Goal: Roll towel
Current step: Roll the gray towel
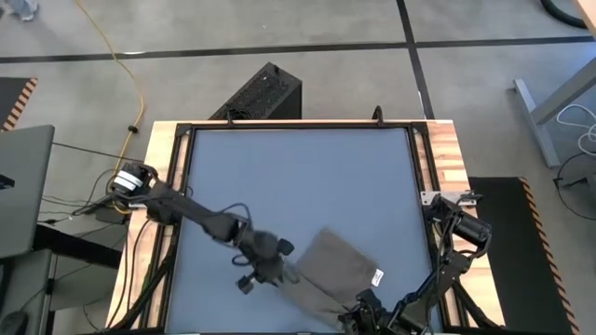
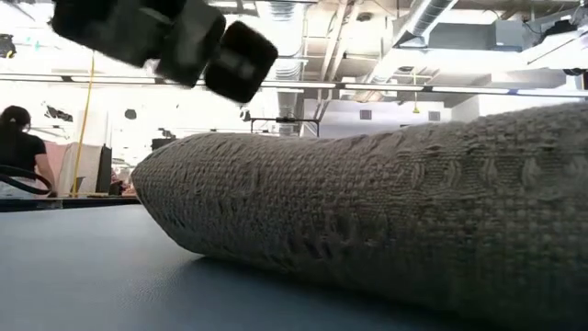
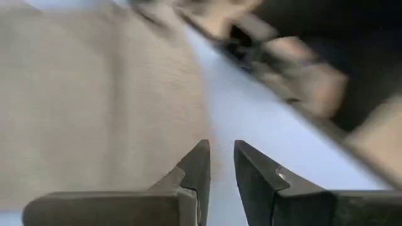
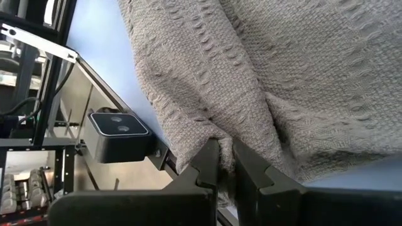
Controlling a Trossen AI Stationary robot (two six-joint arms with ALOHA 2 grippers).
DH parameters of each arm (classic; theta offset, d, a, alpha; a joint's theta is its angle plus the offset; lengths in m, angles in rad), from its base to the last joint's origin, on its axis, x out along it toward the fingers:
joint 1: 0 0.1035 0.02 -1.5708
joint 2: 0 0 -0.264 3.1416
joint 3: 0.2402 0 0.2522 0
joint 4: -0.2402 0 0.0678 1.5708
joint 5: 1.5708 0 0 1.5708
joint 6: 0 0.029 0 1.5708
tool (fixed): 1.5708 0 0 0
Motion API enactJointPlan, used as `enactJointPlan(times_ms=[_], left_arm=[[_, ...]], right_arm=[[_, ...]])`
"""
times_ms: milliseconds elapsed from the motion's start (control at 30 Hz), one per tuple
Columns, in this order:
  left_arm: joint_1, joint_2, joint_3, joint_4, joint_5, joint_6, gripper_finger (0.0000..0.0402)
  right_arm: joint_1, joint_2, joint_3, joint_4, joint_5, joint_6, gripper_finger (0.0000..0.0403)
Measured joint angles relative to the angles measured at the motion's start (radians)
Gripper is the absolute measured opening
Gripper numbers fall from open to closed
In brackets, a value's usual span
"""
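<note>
Looking down, we saw the towel folded near the table's front edge, its long axis running diagonally toward the right front corner. The right gripper pinched its fabric; the left gripper, fingers narrowly parted, held nothing.

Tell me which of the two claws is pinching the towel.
The right claw, at the table's near edge, has towel fabric bunched between its fingers. The left claw has nothing between its slightly parted fingers.
</note>
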Motion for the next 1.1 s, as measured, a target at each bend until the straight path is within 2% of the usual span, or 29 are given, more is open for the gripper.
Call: enactJointPlan(times_ms=[133, 233, 433, 633, 900, 1100], left_arm=[[-0.078, -0.003, 0.001, 0.047, -0.318, 0.099, 0.0077], [-0.101, -0.003, 0.001, 0.054, -0.419, 0.094, 0.0101], [-0.107, 0.058, 0.001, 0.076, -0.392, 0.002, 0.0165], [-0.124, 0.124, 0.001, 0.150, -0.353, -0.001, 0.0214], [-0.129, 0.147, 0.002, 0.142, -0.434, -0.022, 0.0227], [-0.127, 0.233, 0.019, 0.171, -0.444, -0.047, 0.0223]], right_arm=[[0.000, 0.001, 0.000, -0.001, 0.000, 0.000, 0.0042], [-0.001, 0.001, -0.001, -0.001, -0.008, 0.000, 0.0042], [-0.002, 0.001, -0.001, 0.000, -0.012, -0.001, 0.0042], [-0.002, 0.002, -0.001, 0.003, -0.014, -0.001, 0.0043], [-0.002, 0.002, -0.002, 0.004, -0.013, 0.001, 0.0043], [0.004, 0.003, -0.002, 0.003, 0.005, 0.015, 0.0043]])
